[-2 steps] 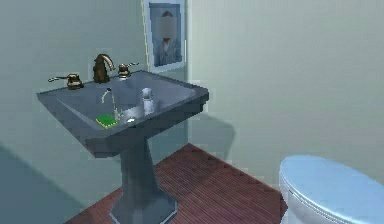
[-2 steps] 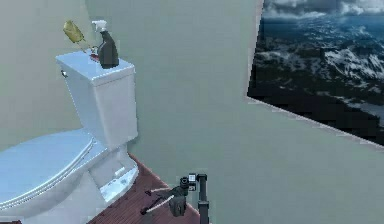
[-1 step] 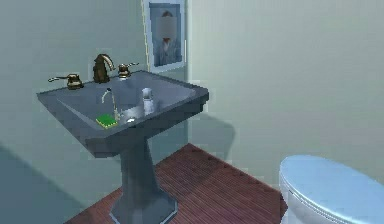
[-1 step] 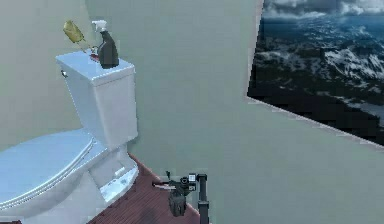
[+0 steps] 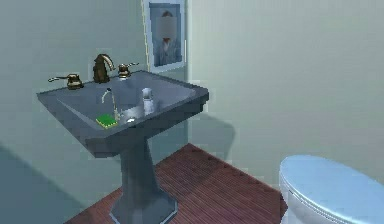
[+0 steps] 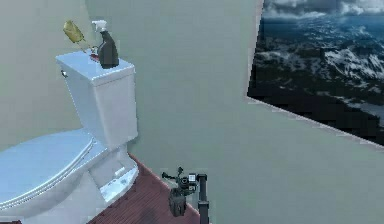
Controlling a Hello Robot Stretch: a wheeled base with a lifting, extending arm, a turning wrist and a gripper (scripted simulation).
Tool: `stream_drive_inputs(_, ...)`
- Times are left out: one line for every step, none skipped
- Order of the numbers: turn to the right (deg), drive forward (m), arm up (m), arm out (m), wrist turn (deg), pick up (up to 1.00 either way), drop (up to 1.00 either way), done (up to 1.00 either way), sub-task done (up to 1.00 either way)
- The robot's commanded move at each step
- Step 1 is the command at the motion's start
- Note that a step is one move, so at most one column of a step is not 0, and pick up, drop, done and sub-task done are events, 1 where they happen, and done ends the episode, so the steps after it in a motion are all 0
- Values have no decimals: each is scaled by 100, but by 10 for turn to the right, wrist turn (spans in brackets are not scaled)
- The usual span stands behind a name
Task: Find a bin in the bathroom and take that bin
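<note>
My arm (image 6: 203, 200) rises as a short dark bar from the bottom edge of the arm side view. My gripper (image 6: 176, 181) sits left of its top, low over the red-brown floor near the wall's foot. A dark rounded shape (image 6: 178, 205) lies just under the gripper. I cannot make out whether that shape is part of the gripper or a separate thing, so I cannot tell whether the gripper holds anything.
A white toilet (image 6: 70, 160) stands left of the arm, with a dark spray bottle (image 6: 107, 48) and a yellow item (image 6: 73, 31) on its tank. A large mountain picture (image 6: 320, 60) hangs at the right. Ahead, a dark pedestal sink (image 5: 125, 110) with brass taps; toilet bowl (image 5: 330, 190) at the lower right.
</note>
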Motion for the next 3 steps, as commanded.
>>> stream_drive_inputs(0, 0, -30, 0, 0, 0, 0, 0, 0)
stream_drive_inputs(0, 0, 0, 0, 0, 100, 0, 0, 0)
stream_drive_inputs(0, 0, 10, 0, 0, 0, 0, 0, 0)
